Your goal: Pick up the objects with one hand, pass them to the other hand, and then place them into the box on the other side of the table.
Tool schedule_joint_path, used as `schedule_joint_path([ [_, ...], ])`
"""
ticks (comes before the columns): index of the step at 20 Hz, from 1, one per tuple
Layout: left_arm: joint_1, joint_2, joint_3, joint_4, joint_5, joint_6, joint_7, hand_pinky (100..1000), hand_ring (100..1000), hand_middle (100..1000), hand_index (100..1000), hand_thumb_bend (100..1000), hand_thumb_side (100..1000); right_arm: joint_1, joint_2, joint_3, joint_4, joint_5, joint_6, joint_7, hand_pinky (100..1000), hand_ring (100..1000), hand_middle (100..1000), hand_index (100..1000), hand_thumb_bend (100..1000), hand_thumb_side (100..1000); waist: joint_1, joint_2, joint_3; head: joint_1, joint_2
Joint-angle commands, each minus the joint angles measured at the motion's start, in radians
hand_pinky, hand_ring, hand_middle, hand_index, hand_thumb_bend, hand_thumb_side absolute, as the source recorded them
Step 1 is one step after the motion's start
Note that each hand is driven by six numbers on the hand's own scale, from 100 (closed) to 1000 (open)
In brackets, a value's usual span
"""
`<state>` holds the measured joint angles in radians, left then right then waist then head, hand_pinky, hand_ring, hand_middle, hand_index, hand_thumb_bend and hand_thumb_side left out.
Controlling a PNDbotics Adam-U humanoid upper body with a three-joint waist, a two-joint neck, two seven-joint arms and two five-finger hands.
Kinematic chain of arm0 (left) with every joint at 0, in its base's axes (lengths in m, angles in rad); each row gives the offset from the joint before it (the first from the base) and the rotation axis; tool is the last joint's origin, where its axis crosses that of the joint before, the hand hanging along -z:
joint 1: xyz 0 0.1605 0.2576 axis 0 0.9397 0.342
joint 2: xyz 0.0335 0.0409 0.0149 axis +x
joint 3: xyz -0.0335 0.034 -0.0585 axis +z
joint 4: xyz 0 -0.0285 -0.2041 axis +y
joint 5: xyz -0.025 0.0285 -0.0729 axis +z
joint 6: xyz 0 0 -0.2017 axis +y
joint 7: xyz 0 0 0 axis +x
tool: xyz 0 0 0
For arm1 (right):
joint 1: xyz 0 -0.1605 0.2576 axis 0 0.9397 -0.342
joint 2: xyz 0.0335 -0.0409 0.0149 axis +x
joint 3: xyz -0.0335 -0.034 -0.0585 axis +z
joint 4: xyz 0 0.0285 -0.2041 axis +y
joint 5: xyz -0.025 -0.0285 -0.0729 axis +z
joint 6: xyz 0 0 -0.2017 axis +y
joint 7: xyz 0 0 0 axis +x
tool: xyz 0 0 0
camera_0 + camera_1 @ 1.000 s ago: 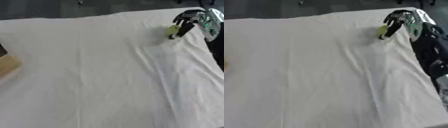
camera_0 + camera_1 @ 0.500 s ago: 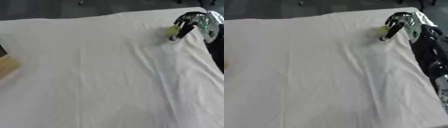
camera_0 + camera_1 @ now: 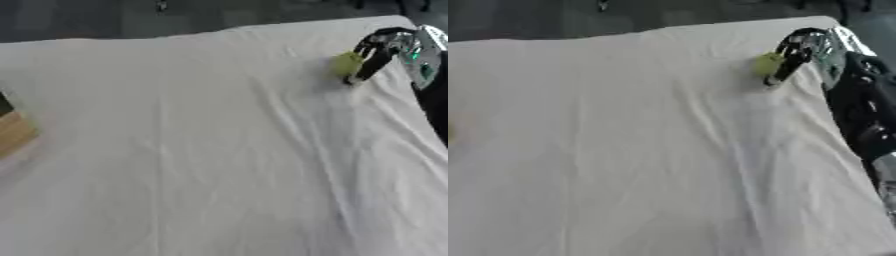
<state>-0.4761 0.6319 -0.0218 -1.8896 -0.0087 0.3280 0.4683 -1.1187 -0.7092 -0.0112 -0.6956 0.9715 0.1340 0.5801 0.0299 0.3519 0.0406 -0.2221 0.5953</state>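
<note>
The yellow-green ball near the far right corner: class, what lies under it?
The yellow-green ball sits on the white cloth, with the right hand curled against it. The table beneath the cloth is covered and cannot be seen.

— What covers the table (image 3: pixel 201 150)?
— Matt white cloth (image 3: pixel 262 175), softly wrinkled.
— And the right hand (image 3: pixel 378 50)?
— Glossy black, with shiny silver metal. The yellow-green object (image 3: pixel 345 64) looks matt; the box (image 3: pixel 16 132) is pale, wood-like.

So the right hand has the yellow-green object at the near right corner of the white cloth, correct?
Not the near corner. In the left eye view the right hand is curled around the yellow-green object at the far right corner of the white cloth.
</note>
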Motion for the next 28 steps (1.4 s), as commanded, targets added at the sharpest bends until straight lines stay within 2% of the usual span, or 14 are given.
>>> schedule_joint_path([
  [1, -0.006, 0.015, 0.011, -0.015, -0.006, 0.002, -0.001, 748, 702, 687, 730, 625, 516, -0.021, -0.044, -0.008, -0.012, -0.010, 0.005, -0.011, 851, 834, 795, 863, 459, 223, -0.001, -0.016, -0.001, -0.002, -0.011],
  [5, -0.005, 0.013, 0.011, -0.013, -0.007, 0.003, 0.001, 749, 702, 687, 729, 624, 516, -0.018, -0.043, -0.007, -0.018, -0.038, 0.007, -0.030, 849, 825, 766, 829, 328, 202, 0.000, -0.014, -0.001, -0.004, -0.010],
  [8, -0.004, 0.012, 0.012, -0.013, -0.008, 0.003, 0.002, 749, 702, 687, 729, 622, 516, -0.015, -0.043, -0.004, -0.019, -0.059, 0.008, -0.039, 850, 822, 751, 813, 292, 198, -0.001, -0.013, -0.001, -0.004, -0.009],
  [14, -0.002, 0.010, 0.013, -0.011, -0.012, 0.003, 0.004, 750, 702, 687, 728, 620, 517, -0.012, -0.043, 0.001, -0.018, -0.074, 0.010, -0.046, 849, 815, 738, 803, 307, 205, -0.002, -0.009, 0.001, -0.005, -0.010],
  [19, -0.001, 0.008, 0.014, -0.012, -0.012, 0.004, 0.005, 750, 702, 686, 728, 619, 518, -0.011, -0.042, 0.002, -0.017, -0.077, 0.007, -0.042, 849, 811, 734, 819, 384, 185, -0.003, -0.006, 0.003, -0.005, -0.009],
  [21, -0.002, 0.007, 0.013, -0.011, -0.011, 0.004, 0.006, 750, 702, 686, 728, 618, 519, -0.012, -0.043, 0.000, -0.017, -0.078, 0.004, -0.043, 846, 803, 720, 807, 369, 174, -0.004, -0.004, 0.004, -0.003, -0.010],
  [24, -0.003, 0.005, 0.012, -0.010, -0.012, 0.004, 0.005, 750, 702, 686, 727, 615, 519, -0.011, -0.043, -0.003, -0.017, -0.079, 0.005, -0.057, 842, 794, 691, 763, 323, 161, -0.005, -0.003, 0.004, -0.002, -0.011],
  [27, -0.003, 0.004, 0.012, -0.009, -0.012, 0.005, 0.006, 751, 702, 686, 727, 614, 519, -0.007, -0.042, -0.004, -0.017, -0.083, 0.006, -0.090, 834, 773, 630, 653, 254, 167, -0.006, -0.003, 0.006, -0.002, -0.010],
  [28, -0.003, 0.005, 0.012, -0.009, -0.013, 0.005, 0.006, 751, 702, 686, 727, 613, 519, -0.006, -0.043, -0.004, -0.016, -0.083, 0.007, -0.103, 830, 764, 611, 626, 205, 180, -0.006, -0.003, 0.006, -0.002, -0.009],
])
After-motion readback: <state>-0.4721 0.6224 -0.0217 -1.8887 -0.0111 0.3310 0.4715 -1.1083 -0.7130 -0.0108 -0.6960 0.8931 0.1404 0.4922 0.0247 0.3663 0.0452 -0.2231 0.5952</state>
